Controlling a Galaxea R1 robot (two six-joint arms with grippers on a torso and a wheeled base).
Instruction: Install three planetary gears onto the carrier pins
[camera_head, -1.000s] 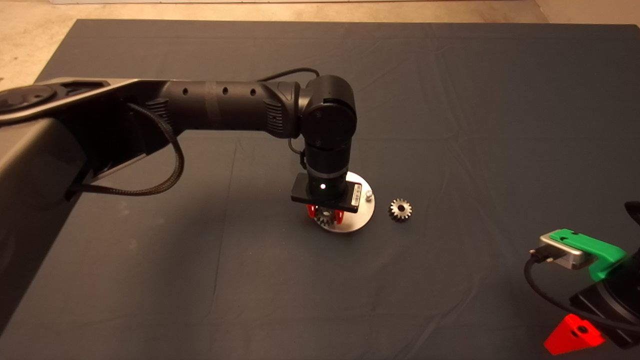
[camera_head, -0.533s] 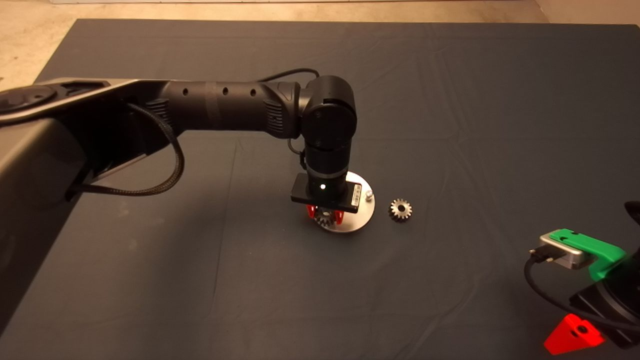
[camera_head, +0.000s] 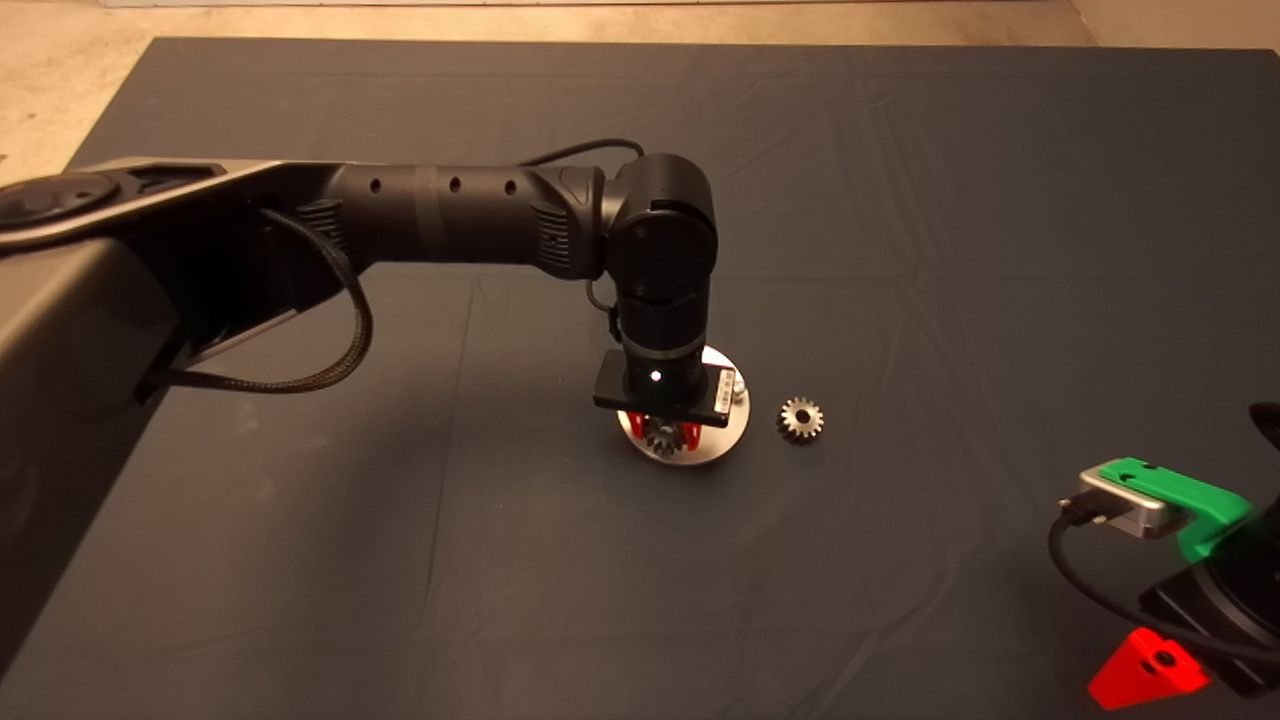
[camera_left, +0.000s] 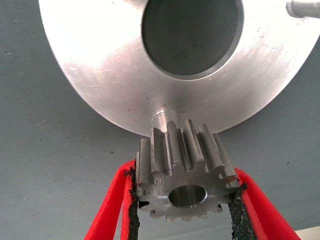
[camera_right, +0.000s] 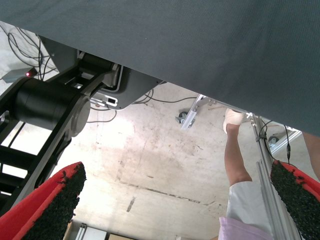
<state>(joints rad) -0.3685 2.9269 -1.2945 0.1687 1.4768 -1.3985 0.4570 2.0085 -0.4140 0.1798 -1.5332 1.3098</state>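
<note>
My left gripper (camera_head: 663, 436) hangs over the near edge of the shiny round carrier disc (camera_head: 722, 442) and is shut on one silvery planetary gear (camera_head: 661, 437). In the left wrist view the gear (camera_left: 184, 167) sits between my red fingers (camera_left: 111, 210), its bore facing the camera, just above a carrier pin (camera_left: 161, 118) at the disc's (camera_left: 95, 70) rim. A second pin (camera_left: 301, 7) stands bare; it shows in the head view too (camera_head: 738, 383). A second gear (camera_head: 800, 419) lies on the mat right of the disc. The third gear and third pin are out of view.
My right gripper (camera_head: 1148, 672) is parked at the lower right edge, open; its wrist view (camera_right: 172, 200) looks past the mat edge at the floor, a robot base (camera_right: 50, 107) and a person's leg (camera_right: 237, 160). The dark mat (camera_head: 900, 200) stretches all around the disc.
My left gripper has shifted slightly to the right with the gear still in it. The loose gear and the right arm have not moved.
</note>
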